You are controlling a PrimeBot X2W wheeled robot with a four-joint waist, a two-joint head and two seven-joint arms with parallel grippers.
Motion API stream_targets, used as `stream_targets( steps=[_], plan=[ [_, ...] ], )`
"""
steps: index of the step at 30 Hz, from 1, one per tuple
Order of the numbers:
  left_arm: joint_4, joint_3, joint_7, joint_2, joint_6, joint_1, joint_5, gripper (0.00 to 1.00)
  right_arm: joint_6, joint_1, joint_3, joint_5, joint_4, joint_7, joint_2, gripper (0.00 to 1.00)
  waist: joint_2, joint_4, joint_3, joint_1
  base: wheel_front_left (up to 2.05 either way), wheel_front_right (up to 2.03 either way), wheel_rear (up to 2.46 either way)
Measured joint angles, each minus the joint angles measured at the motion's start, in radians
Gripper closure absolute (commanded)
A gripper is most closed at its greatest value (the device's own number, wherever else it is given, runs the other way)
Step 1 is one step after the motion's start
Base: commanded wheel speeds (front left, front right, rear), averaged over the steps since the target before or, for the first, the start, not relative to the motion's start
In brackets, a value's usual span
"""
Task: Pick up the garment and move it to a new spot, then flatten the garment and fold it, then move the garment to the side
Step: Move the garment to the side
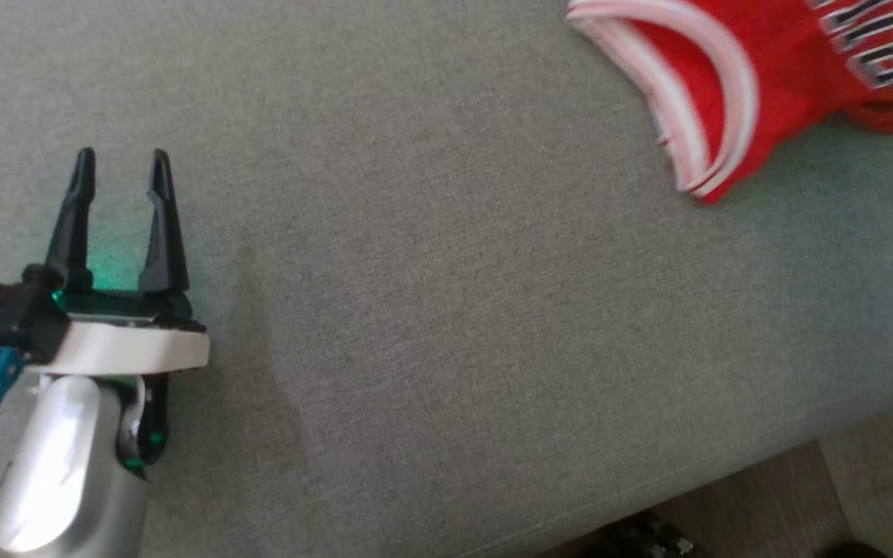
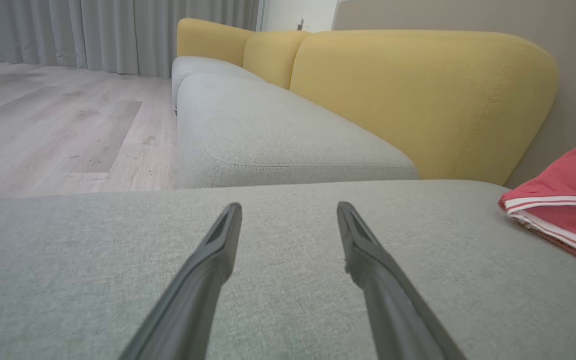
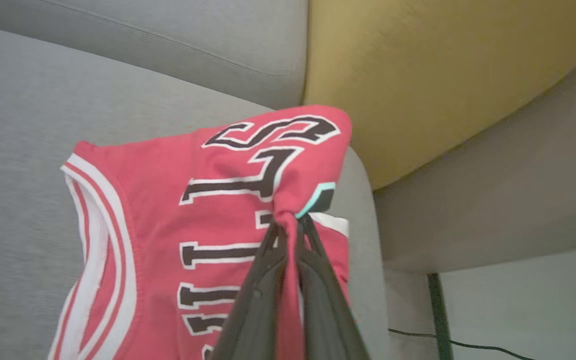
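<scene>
Jersey [image 3: 163,165]: red; white-and-red striped trim; black letters outlined white.
Seat [image 1: 446,310]: grey, fine weave.
Backrest [image 2: 418,100]: mustard yellow.
Floor [image 2: 43,125]: pale grey wood grain.
Curtain [image 2: 118,30]: grey.
Left gripper [image 1: 121,167]: black, white band.

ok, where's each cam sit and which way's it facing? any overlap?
Head view: on the head, facing down at the grey sofa seat; open left gripper and pale forearm lower left, red jersey upper right.
Left wrist view: low over the seat, facing along it toward yellow back cushions and wood floor; own fingers spread.
Right wrist view: above the jersey, facing down; right gripper shut on its fabric.
Shared: jersey and seat in all three; yellow cushions in both wrist views.
</scene>
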Motion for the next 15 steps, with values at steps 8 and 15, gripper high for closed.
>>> stream_targets(
  steps=[8, 15],
  plan=[
    [-0.020, -0.002, 0.017, 0.021, 0.000, -0.008, 0.000, 0.00, 0.000, 0.016, -0.169, -0.081, 0.120, -0.012, -0.038, 1.00, 0.0000, 0.006, 0.044, -0.0001, 0.00, 0.00, 0.00],
    [-0.023, -0.010, 0.023, 0.030, -0.001, -0.012, 0.007, 0.00, 0.000, 0.073, -0.338, -0.210, 0.231, -0.068, 0.056, 0.00, 0.0000, 0.020, 0.043, -0.0001, 0.00, 0.00, 0.00]
  ],
)
